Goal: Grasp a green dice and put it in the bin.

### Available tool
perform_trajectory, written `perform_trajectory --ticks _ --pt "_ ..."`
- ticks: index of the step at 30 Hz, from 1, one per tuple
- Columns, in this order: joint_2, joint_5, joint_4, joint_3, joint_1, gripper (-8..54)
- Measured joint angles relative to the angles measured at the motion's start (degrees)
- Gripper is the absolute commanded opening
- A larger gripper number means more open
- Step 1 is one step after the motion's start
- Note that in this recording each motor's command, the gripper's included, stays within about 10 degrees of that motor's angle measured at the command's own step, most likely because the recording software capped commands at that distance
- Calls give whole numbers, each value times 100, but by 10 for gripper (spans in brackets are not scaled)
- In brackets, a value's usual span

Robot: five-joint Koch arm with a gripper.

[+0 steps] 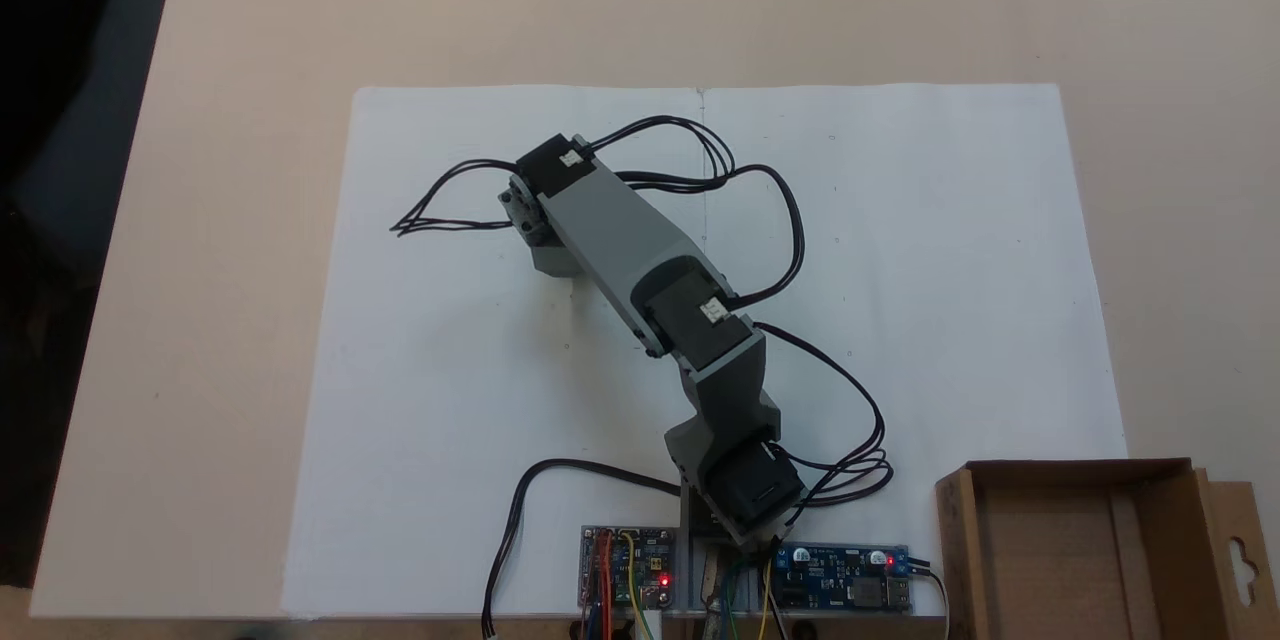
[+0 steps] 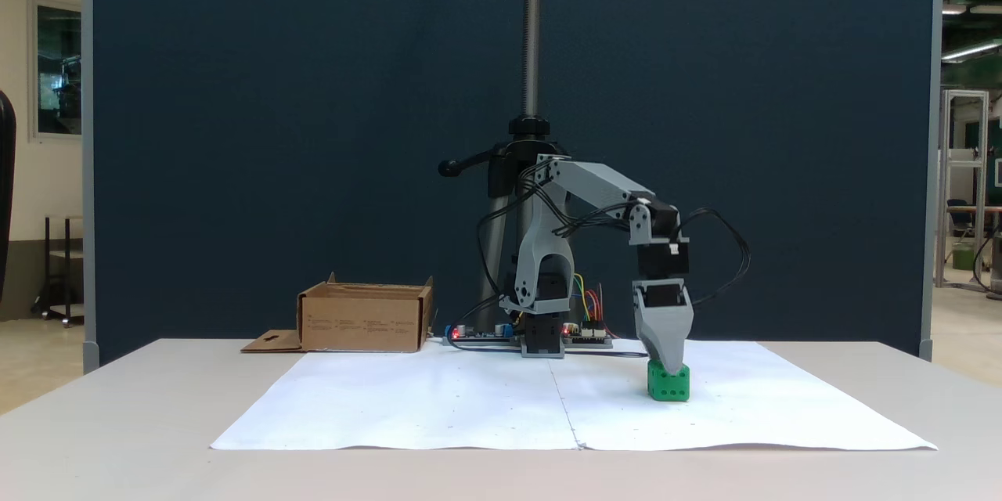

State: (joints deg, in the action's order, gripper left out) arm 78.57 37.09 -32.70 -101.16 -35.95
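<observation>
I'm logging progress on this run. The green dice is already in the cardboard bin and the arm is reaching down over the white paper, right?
Not quite. In a fixed view the green dice sits on the white paper, right under the gripper, not in the cardboard bin. The arm is indeed reaching down over the paper.

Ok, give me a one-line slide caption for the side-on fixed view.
Koch arm's gripper lowered onto the green dice on white paper, cardboard bin waiting at left.
</observation>
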Motion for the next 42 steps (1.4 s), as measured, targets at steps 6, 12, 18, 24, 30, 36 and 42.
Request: perform_trajectory --ticks 6,12,18,24,30,36,42 --pt "-105 0 79 0 0 405" --pt "-220 0 79 0 0 405" --pt "-413 0 79 9 0 405" --pt "-510 9 79 26 0 405" --pt "-510 9 79 35 0 405" --pt "-510 9 79 35 0 404" --pt "-510 0 79 35 0 365"
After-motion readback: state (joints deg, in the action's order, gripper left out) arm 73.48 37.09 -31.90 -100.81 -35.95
